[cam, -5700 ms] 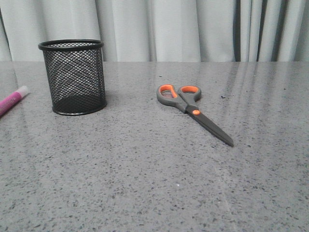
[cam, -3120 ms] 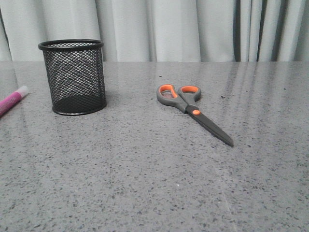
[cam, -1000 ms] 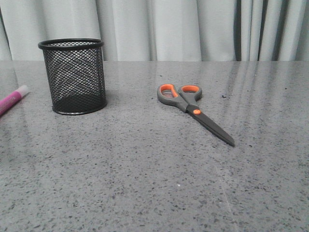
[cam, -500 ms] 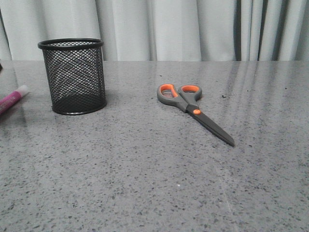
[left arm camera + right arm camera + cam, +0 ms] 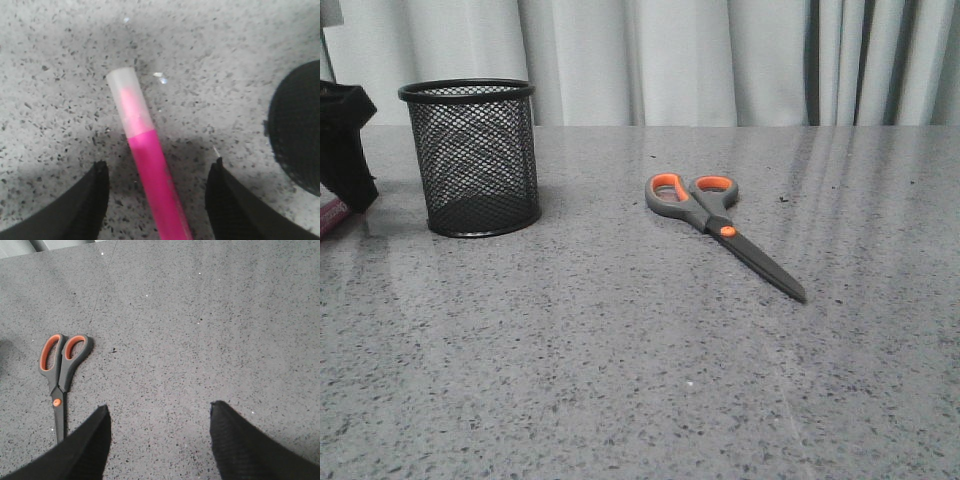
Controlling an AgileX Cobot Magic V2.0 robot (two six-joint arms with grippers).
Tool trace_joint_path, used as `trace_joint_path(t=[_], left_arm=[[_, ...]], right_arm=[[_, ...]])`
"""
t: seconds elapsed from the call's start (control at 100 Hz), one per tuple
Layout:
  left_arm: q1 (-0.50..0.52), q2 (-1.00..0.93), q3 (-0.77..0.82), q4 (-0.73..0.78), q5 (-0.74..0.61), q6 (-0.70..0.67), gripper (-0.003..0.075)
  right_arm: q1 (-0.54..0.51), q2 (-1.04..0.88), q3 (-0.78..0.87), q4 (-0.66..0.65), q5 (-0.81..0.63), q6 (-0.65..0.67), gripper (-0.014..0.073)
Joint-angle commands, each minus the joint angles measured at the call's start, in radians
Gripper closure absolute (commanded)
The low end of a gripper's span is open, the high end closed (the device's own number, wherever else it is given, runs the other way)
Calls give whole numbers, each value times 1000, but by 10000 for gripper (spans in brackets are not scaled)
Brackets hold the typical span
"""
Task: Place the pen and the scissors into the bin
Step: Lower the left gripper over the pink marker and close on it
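The pink pen (image 5: 150, 170) with its pale cap lies flat on the table between the open jaws of my left gripper (image 5: 157, 167), which is low over it and not touching it. In the front view the gripper (image 5: 345, 150) covers most of the pen (image 5: 330, 213) at the far left. The black mesh bin (image 5: 473, 157) stands upright just right of it; its edge shows in the left wrist view (image 5: 297, 135). The scissors (image 5: 720, 228) lie closed at the table's middle, also in the right wrist view (image 5: 60, 380). My right gripper (image 5: 157, 410) is open, empty, above bare table beside the scissors.
The grey speckled table (image 5: 640, 380) runs back to pale curtains (image 5: 720, 60).
My left gripper has come into the front view from the left edge and dropped over the pen, covering most of it. The bin and scissors have not moved.
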Motion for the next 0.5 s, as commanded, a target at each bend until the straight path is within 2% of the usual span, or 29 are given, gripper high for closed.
trace_joint_path(t=[0.0, 0.24, 0.33, 0.46, 0.49], left_arm=[[-8, -26, -30, -6, -42, 3, 336], [-8, -8, -30, -2, -27, 3, 434], [-8, -8, -30, -1, -20, 3, 532], [-8, -8, -30, 15, -2, 3, 743], [-8, -8, -30, 22, 4, 4, 738]], right_arm=[[3, 6, -35, 2, -77, -9, 204], [3, 6, -35, 2, -84, -9, 204], [3, 6, -35, 2, -85, -9, 204], [3, 6, -35, 2, -87, -9, 204], [3, 6, -35, 2, -87, -9, 204]])
